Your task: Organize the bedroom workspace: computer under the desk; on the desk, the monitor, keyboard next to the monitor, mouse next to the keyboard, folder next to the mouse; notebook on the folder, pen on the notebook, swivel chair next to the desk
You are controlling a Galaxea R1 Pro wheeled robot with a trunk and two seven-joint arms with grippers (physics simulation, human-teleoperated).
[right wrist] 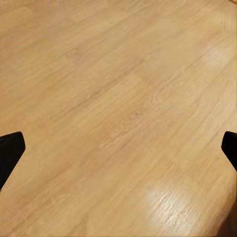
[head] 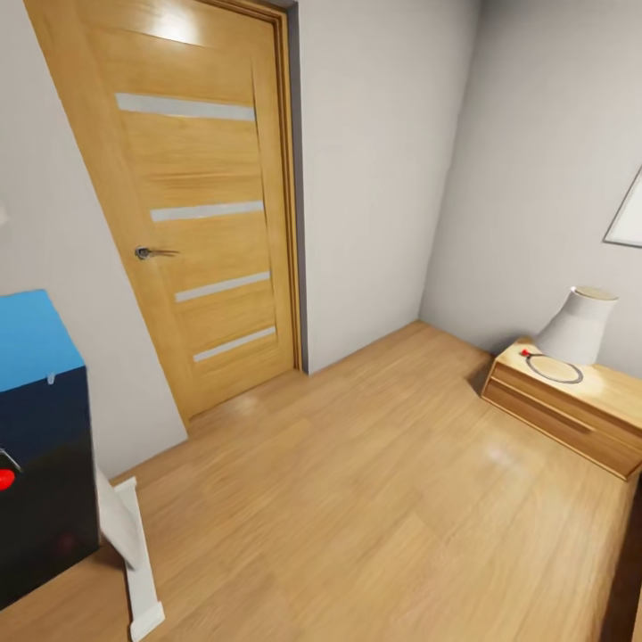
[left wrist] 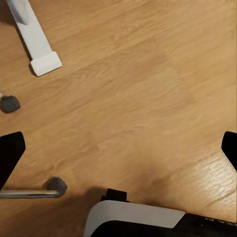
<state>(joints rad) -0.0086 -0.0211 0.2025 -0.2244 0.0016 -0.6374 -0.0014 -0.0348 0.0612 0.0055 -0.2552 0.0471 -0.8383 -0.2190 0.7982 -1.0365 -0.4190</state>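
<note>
Oak floor (head: 374,499) ahead, counter (head: 36,348) end at nine o'clock with swivel chair (left wrist: 10,103) castors near its white leg (head: 134,553), left tool (left wrist: 118,153) and right tool (right wrist: 118,153) spread empty, seems little settled beyond chair beside counter.

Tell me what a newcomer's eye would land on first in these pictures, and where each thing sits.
The tall oak door with pale horizontal strips dominates the head view's left half, shut, in the grey wall. At the far left edge stands the desk's blue back panel above a black surface with a white leg on the oak floor. At the right, a low oak bedside unit carries a white lamp.
</note>
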